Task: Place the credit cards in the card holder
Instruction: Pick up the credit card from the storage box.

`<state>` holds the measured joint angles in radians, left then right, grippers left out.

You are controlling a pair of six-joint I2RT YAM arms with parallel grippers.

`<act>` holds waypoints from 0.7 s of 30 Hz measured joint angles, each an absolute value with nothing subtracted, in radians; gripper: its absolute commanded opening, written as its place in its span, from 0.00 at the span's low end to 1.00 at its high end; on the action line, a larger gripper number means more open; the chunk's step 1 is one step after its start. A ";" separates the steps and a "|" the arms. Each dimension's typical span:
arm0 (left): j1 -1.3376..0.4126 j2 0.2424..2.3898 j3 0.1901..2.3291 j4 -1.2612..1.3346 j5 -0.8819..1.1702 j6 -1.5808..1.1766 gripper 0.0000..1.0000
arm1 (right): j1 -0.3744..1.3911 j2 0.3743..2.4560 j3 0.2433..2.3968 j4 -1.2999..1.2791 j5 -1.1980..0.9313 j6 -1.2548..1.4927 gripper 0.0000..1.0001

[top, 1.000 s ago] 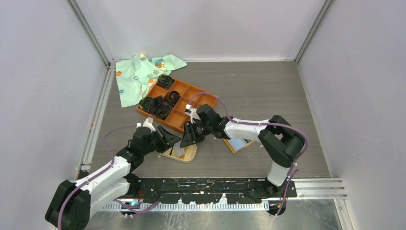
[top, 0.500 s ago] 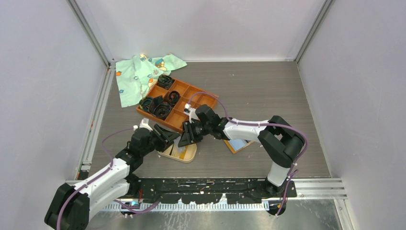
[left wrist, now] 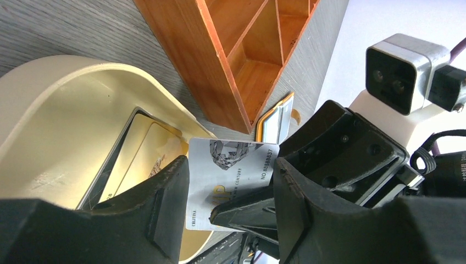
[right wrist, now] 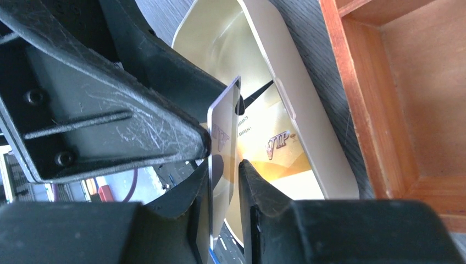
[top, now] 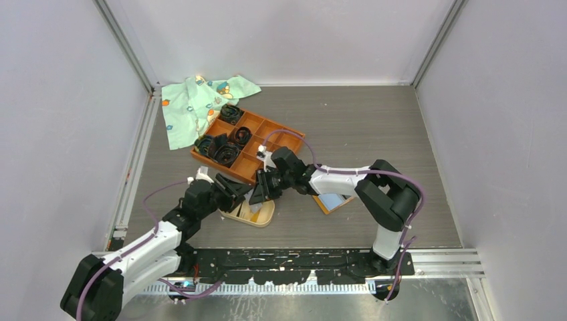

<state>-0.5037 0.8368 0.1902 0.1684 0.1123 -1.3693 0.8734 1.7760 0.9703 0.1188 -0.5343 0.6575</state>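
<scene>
My left end effector (left wrist: 228, 170) and my right end effector (right wrist: 224, 165) meet tip to tip over the right end of the beige box (left wrist: 55, 69), with one silver card (left wrist: 236, 159) between them. The left one stands about half open, its two fingers (left wrist: 170, 192) set against opposite edges of the card, so it holds the card across its width. The right one is nearly closed, with one finger on each face of the same card, which stands on edge in the narrow gap between them. The card bears grey print and a VIP mark. It hangs over the box's rim, and I cannot tell whether its lower corner touches the box. The beige box sits on the worktop (top: 361, 127) left of centre, just near of the orange tray's (top: 277, 138) near corner. Gold cards (right wrist: 275, 148) lie flat on its pale floor, overlapping one another. Black bands (top: 227, 152) fill the tray's left compartments, and the right ones show bare wood. A pale green printed cloth (top: 194, 107) lies crumpled at the far left, touching the tray. The card holder, an open orange wallet (top: 334, 202), lies right of the box, partly under my right arm.
</scene>
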 measured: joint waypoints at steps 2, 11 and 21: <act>-0.509 0.837 0.190 0.168 0.113 -1.370 0.37 | 0.873 1.781 0.976 0.120 -0.535 0.659 0.13; -0.517 0.743 0.191 0.075 0.090 -1.314 0.68 | 0.872 1.789 0.980 0.119 -0.546 0.660 0.04; -0.518 0.542 0.224 -0.182 -0.019 -1.196 0.67 | 0.872 1.810 1.001 0.102 -0.562 0.649 0.13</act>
